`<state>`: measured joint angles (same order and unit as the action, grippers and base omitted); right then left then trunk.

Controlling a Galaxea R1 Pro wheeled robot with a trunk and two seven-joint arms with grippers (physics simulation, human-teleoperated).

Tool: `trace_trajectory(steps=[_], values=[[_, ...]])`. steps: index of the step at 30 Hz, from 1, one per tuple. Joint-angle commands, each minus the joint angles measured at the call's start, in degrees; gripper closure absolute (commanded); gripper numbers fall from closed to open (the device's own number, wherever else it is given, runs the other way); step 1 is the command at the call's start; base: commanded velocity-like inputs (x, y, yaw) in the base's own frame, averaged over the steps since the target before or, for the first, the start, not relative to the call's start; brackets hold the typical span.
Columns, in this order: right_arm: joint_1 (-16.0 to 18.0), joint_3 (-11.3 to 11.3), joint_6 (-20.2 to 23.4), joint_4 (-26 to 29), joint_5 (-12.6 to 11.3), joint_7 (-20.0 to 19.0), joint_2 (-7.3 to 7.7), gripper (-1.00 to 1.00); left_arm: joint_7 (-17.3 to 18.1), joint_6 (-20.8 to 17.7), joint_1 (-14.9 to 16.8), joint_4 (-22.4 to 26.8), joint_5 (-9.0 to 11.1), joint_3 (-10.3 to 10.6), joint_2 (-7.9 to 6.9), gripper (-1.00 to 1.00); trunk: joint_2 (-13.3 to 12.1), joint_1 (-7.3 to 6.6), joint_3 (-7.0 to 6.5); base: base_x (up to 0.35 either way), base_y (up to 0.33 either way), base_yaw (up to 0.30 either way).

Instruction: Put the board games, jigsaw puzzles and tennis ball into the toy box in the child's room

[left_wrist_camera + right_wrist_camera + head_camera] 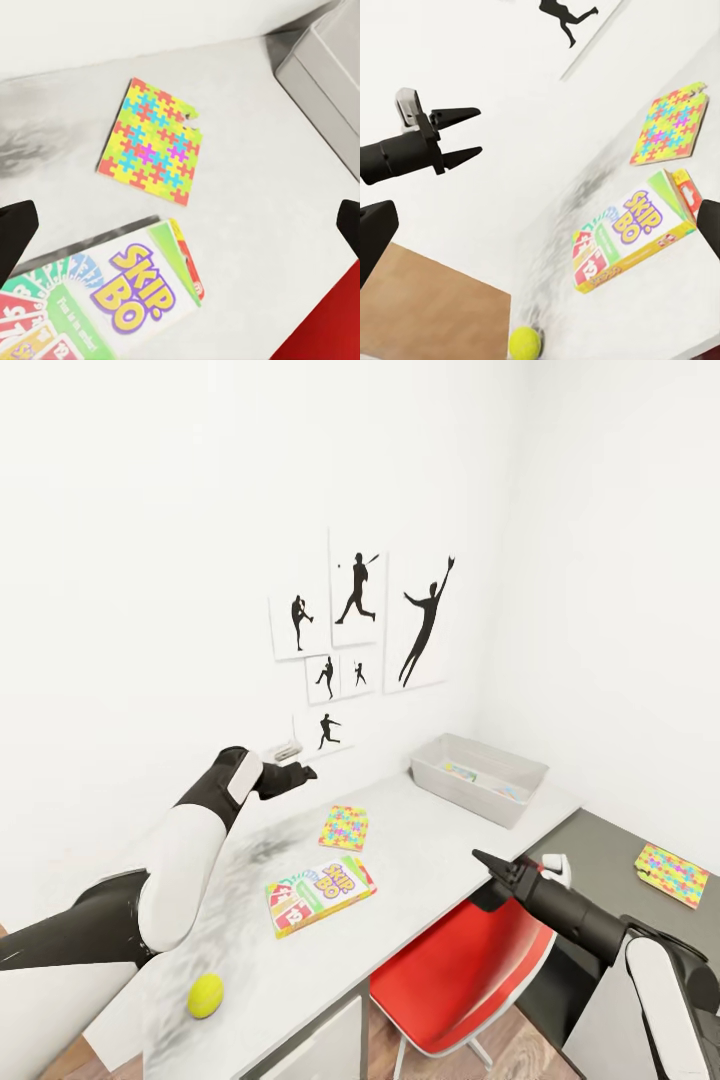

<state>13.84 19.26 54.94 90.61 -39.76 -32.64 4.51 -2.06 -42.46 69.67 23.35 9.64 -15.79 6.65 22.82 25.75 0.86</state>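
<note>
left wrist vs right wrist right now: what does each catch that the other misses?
Left wrist view alone: a corner of the toy box and an edge of the red chair.

Right wrist view alone: the tennis ball near the desk's edge, the left gripper hanging above the desk with jaws parted, a silhouette print on the wall, and wood floor.

Both: the SKIP-BO box and one jigsaw puzzle, lying flat and apart on the pale table.
</note>
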Motion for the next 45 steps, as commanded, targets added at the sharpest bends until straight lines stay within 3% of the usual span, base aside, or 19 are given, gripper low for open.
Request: trace_trajectory(steps=[1,21,24,26,30,31,34,37,41,43,45], values=[[0.07,0.08,0.33,0.01,0.16,-0.33,0.01,-1.0,-0.22,-0.26,0.03,0.06,0.35,-0.28,0.04,-1.0,0.1,0.03,0.17,0.0,0.0,0.0],[0.25,0.03,0.94,0.0,-0.07,-0.61,0.16,-1.0,-1.83,3.34,0.05,-0.15,0.38,-0.29,0.33,-1.0,0.1,0.03,1.99,0.0,0.0,0.0],[0.34,0.13,3.06,0.0,-0.51,-3.26,0.51,-1.0,-1.87,3.4,0.05,-0.15,0.38,-0.26,0.38,-1.0,0.1,0.03,2.27,0.0,0.0,0.0],[0.37,0.39,4.62,0.02,-0.75,-7.52,0.65,-1.0,-1.88,3.46,0.06,-0.15,0.38,-0.23,0.43,-1.0,0.1,0.03,2.46,0.0,0.0,0.0],[0.15,2.02,5.06,0.07,-1.07,-21.73,1.63,-1.0,-1.89,3.51,0.04,-0.15,0.33,-0.21,0.49,-1.0,0.1,0.03,2.83,0.0,0.0,0.021],[0.0,2.99,5.06,0.08,-1.12,-26.65,2.45,-1.0,-1.89,3.51,0.04,-0.15,0.32,-0.21,0.55,-1.0,0.1,0.03,2.93,0.0,0.0,0.048],[-0.08,4.72,5.06,0.04,-1.16,-33.49,4.6,-1.0,-1.89,3.52,0.03,-0.15,0.3,-0.2,0.61,-1.0,0.1,0.03,3.21,0.0,0.0,0.05],[-0.11,7.29,5.06,0.03,-1.18,-37.3,6.7,-1.0,-1.9,3.54,0.04,-0.15,0.3,-0.2,0.74,-1.0,0.1,0.03,3.49,0.0,0.0,0.022],[-0.22,10.93,5.06,0.05,-1.16,-41.1,7.51,-1.0,-1.9,3.59,0.04,-0.15,0.29,-0.2,0.91,-1.0,0.1,0.03,3.86,0.0,0.0,0.007],[-0.53,13.9,5.06,0.05,-1.08,-44.45,7.86,-1.0,-1.9,3.65,0.04,-0.15,0.29,-0.16,0.96,-1.0,0.1,0.03,4.05,0.0,0.0,0.002],[-1.42,18.72,5.06,-0.05,-0.89,-46.89,8.08,-1.0,-1.9,3.68,0.03,-0.15,0.29,-0.13,0.98,-1.0,0.1,0.03,4.24,0.0,0.0,0.001]])
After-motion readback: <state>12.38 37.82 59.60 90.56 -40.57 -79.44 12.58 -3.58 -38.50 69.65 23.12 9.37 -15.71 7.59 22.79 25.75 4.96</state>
